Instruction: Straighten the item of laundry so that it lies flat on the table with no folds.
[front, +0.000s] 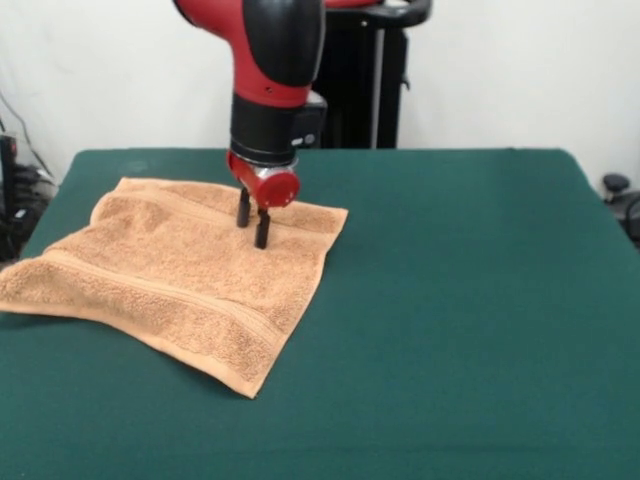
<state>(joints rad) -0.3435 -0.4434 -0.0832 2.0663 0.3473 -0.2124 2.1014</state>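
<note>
On the left half of the green worktop (470, 300) lies the orange-tan towel (170, 270), spread nearly flat, its left end running off the worktop's edge and a soft ripple showing near its far left corner; being limp, light terry cloth, it will likely drape and drag rather than slide stiffly, so a pinch at a corner or along a woven band seems best. Above its far right part hangs the claw (253, 218), fingers slightly parted, gripping nothing.

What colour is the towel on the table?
Orange-tan terry towel with woven bands near two edges; front view shows it.
</note>
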